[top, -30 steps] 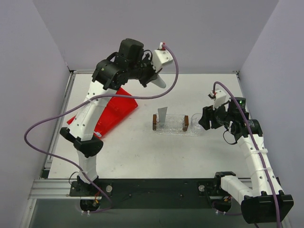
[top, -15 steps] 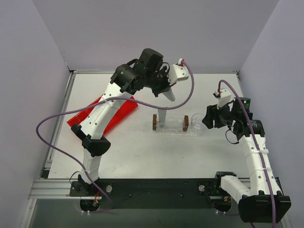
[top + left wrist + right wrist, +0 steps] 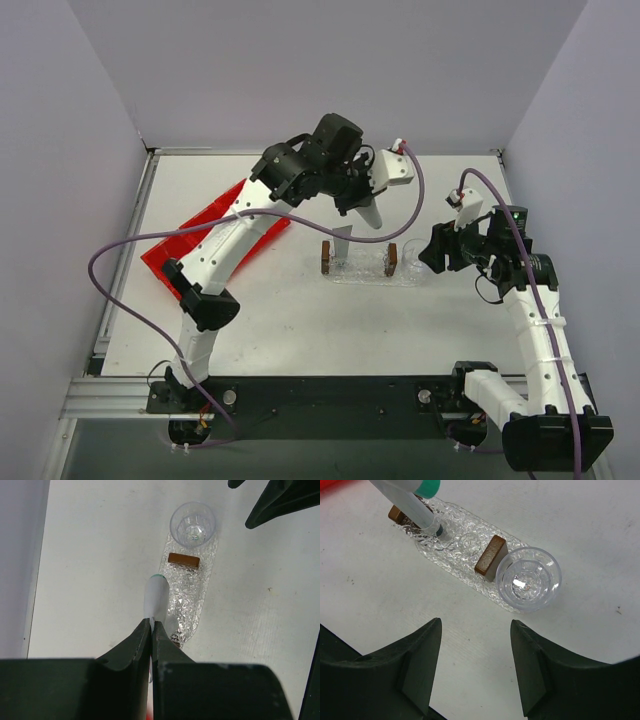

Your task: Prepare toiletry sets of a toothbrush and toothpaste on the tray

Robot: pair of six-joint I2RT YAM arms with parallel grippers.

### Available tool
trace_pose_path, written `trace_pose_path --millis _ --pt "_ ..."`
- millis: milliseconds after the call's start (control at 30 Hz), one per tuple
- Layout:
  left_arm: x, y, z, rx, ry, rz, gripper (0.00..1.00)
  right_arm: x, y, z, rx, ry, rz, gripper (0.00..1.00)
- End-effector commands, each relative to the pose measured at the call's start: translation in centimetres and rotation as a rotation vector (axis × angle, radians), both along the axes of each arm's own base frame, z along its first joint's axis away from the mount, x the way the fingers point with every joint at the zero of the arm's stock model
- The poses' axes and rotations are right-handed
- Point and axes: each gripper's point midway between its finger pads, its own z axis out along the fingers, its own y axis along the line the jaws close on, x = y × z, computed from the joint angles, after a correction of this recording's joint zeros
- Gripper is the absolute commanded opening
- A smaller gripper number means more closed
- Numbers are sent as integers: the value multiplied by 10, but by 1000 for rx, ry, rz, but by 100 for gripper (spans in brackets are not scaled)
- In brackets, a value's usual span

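Observation:
My left gripper (image 3: 151, 624) is shut on the flat end of a toothpaste (image 3: 156, 596) tube, which hangs cap-down over the left part of the clear textured tray (image 3: 194, 600). From above, the gripper (image 3: 362, 203) hovers just behind the tray (image 3: 367, 270). A second silvery toothpaste (image 3: 342, 241) stands tilted at the tray's left end, its dark cap (image 3: 438, 530) down on the tray (image 3: 455, 562). My right gripper (image 3: 475, 625) is open and empty, just right of the tray. The toothbrush is out of view.
Two brown blocks (image 3: 490, 555) (image 3: 326, 257) stand on the tray. A clear cup (image 3: 530, 579) sits at its right end, close to my right gripper (image 3: 432, 250). A red bin (image 3: 215, 235) lies at the left. Walls close in the table's sides and back.
The left arm has swung right and toward the front, carrying the tube. The right arm has barely shifted.

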Motion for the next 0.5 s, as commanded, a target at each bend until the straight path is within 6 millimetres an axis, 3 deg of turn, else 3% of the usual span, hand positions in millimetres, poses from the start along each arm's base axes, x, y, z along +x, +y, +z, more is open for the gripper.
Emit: trace_pose_path --millis 0,467 --pt "2 -12 1 -13 -20 -8 0 0 1 7 3 -43 13 52" --pt "11 -19 -43 83 32 14 0 -2 -3 6 -10 -47 -9 52"
